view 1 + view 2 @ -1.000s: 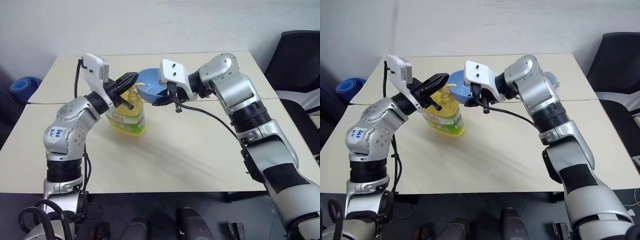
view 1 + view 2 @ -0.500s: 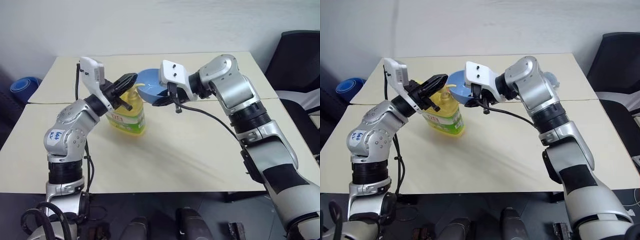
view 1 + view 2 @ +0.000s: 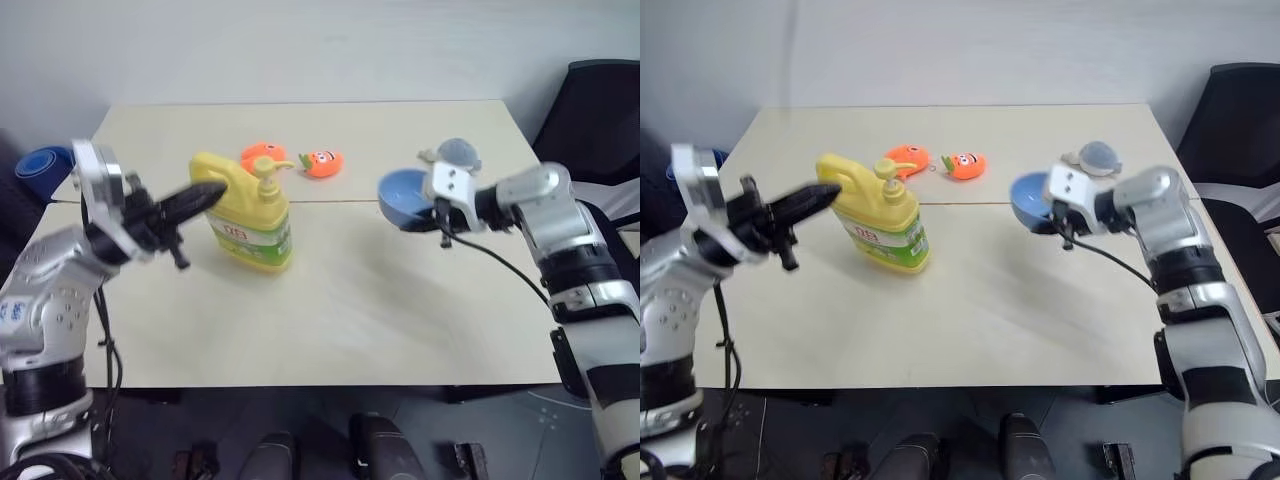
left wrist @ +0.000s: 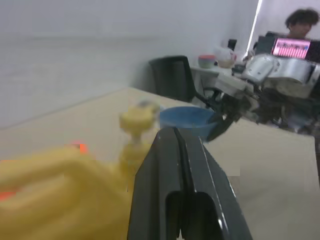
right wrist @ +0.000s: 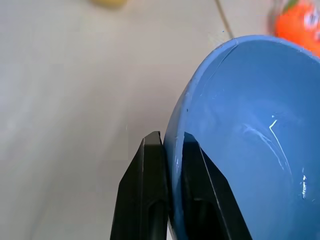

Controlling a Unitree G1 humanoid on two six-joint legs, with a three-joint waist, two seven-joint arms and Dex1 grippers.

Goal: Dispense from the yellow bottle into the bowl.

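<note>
Both grippers [image 3: 205, 193] [image 3: 425, 215] closed, arms seemingly apart.

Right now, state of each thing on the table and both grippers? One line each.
Large yellow plastic pump bottle: upright on the table, not held.
Small light-blue plastic bowl: rim pinched in the right gripper, tilted.
Right gripper: shut on the bowl.
Left gripper: shut, empty, beside the bottle's handle.
Two orange toys: lying behind the bottle.
Grey-blue toy: resting behind the bowl.

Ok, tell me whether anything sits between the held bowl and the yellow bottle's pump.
Nothing visible does. The right gripper grips the bowl by its rim, off to the right of the yellow bottle, with bare table between them. The two orange toys lie behind that path.
</note>
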